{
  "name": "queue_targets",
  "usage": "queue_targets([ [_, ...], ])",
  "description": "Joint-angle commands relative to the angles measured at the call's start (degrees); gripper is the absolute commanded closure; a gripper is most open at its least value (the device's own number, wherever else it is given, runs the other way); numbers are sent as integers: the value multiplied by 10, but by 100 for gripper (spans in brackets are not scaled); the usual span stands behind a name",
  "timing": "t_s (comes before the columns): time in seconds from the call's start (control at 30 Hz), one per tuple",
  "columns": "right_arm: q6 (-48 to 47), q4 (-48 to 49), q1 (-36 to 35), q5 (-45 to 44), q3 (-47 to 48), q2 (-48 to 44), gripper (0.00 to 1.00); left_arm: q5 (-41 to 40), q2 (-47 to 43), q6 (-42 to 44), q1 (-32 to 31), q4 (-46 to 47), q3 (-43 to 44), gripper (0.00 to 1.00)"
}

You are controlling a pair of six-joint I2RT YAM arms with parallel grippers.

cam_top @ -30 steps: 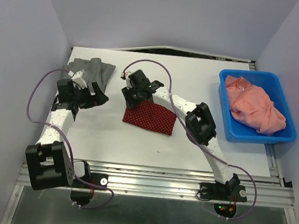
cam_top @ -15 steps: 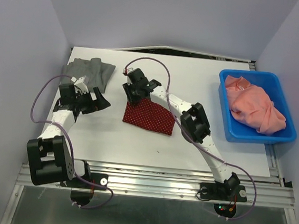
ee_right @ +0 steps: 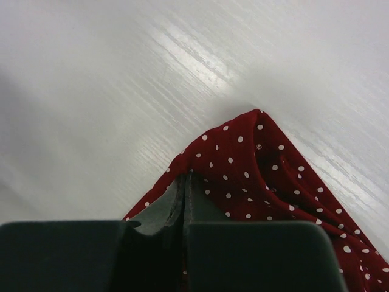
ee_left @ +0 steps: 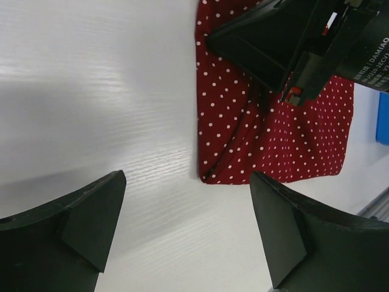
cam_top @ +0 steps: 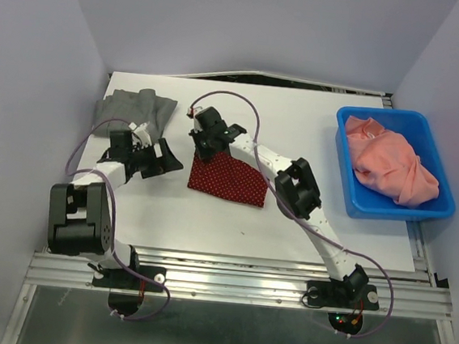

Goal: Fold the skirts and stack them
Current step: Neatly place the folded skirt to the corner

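Likely step: stacking. Your right end effector (ee_right: 185,182) pinched shut on red dotted skirt (cam_top: 233,180) corner, mid-surface (cam_top: 315,123). Your left end effector (cam_top: 164,159) wide, empty. Folded grey skirt (cam_top: 134,110) at far-left corner. Next: carry red onto grey, keep fold intact.

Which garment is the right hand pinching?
The dark red polka-dot skirt, gripped at its corner by the right hand; the grey skirt lies apart, untouched.

The black motor housing (ee_left: 372,38) bears the white word "DAMIAO".
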State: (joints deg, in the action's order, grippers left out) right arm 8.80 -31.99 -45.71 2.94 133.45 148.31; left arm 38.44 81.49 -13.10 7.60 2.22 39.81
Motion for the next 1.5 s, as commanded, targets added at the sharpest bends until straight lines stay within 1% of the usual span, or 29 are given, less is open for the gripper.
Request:
queue_targets([
  [0.0, 7, 45, 10, 55, -10, -48, 99, 31, 41, -17, -18, 61, -4, 6],
  [0.03, 12, 52, 17, 63, -17, -66, 99, 39, 49, -44, -25, 81, 3, 6],
  [0.1, 16, 53, 22, 84, -20, -81, 100, 38, 67, -57, -28, 106, 5, 6],
  [0.13, 24, 61, 22, 94, -32, -97, 99, 36, 73, -73, -30, 133, 6, 6],
  [0.23, 39, 85, 28, 128, -63, -124, 100, 26, 90, -87, -42, 173, 6, 6],
  [0.37, 48, 87, 34, 156, -74, -131, 100, 19, 116, -97, -71, 209, 7, 4],
  [0.43, 52, 87, 34, 162, -78, -134, 100, 19, 142, -111, -73, 226, 10, 3],
  [0.5, 53, 89, 39, 169, -86, -138, 99, 19, 167, -123, -98, 241, 11, 3],
  [0.67, 55, 91, 44, 181, -93, -144, 99, 30, 207, -148, -109, 306, 11, 2],
  [0.83, 56, 92, 44, 188, -90, -140, 100, 73, 227, -174, -117, 378, 8, 2],
  [0.97, 57, 92, 44, 189, -84, -133, 100, 97, 241, -191, -124, 400, 12, 5],
  [1.1, 54, 95, 49, 179, -78, -129, 99, 96, 247, -208, -127, 418, -3, 6],
  [1.2, 57, 95, 55, 172, -67, -124, 100, 96, 246, -225, -127, 448, -18, 6],
  [1.23, 60, 96, 62, 177, -60, -122, 100, 89, 246, -233, -128, 457, -23, 8],
  [1.27, 61, 96, 62, 177, -60, -122, 100, 89, 246, -233, -128, 457, -23, 8],
  [1.3, 61, 96, 62, 179, -60, -122, 100, 86, 250, -234, -128, 456, -21, 14],
  [1.33, 61, 98, 62, 180, -58, -123, 100, 77, 253, -233, -128, 452, -17, 28],
  [1.4, 62, 99, 62, 183, -57, -126, 100, 71, 260, -223, -128, 432, -5, 43],
  [1.43, 63, 100, 62, 185, -57, -128, 99, 52, 259, -216, -129, 400, 11, 60],
  [1.47, 64, 102, 67, 187, -57, -129, 99, 39, 256, -190, -130, 374, 22, 67],
])
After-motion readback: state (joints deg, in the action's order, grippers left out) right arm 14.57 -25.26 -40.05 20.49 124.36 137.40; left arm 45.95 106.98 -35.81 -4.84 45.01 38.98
